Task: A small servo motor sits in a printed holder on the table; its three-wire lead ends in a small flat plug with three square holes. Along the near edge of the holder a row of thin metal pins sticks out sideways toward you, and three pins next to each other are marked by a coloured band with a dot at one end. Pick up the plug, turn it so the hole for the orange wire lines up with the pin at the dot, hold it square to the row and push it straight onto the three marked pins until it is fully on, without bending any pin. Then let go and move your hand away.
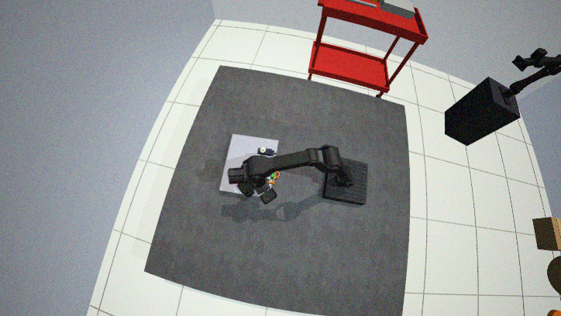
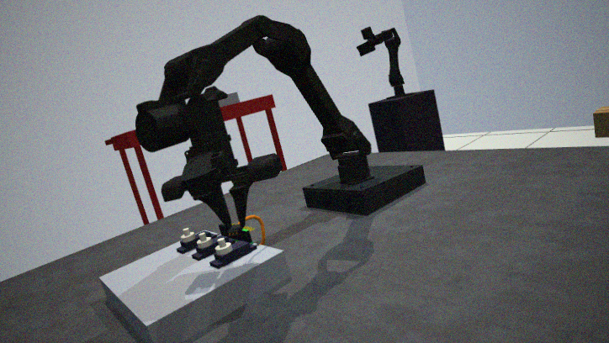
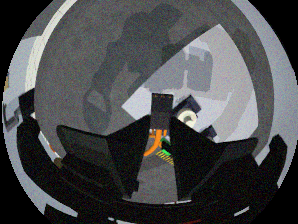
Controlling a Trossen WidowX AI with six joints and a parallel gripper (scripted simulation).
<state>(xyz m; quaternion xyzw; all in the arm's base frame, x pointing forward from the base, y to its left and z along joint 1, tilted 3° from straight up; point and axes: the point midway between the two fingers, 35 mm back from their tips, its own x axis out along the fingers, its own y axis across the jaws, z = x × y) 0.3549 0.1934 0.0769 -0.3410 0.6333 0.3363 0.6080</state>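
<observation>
My gripper [image 3: 160, 120] [image 2: 235, 226] is shut on the black plug [image 3: 162, 104], whose narrow end with small holes faces away from the wrist camera. The orange wire [image 3: 151, 148] [image 2: 263, 229] [image 1: 277, 173] curves away from the plug. A green band [image 3: 166, 151] [image 2: 245, 229] and a row of yellow pins [image 3: 165, 159] show below and behind the plug in the wrist view. Servos with cream horns [image 2: 222, 247] [image 3: 187, 118] [image 1: 262, 149] stand beside the fingers. The arm hides the fingertips in the top view. Which pin carries the dot cannot be told.
The servos stand on a pale raised block [image 1: 239, 147] [image 2: 146, 293] on the dark grey table top [image 1: 294, 251] [image 2: 489, 238]. The arm's black base [image 1: 355, 194] [image 2: 336, 197] is to the right. A red cart [image 1: 349, 72] and a second arm on a black box [image 1: 475, 113] stand farther off.
</observation>
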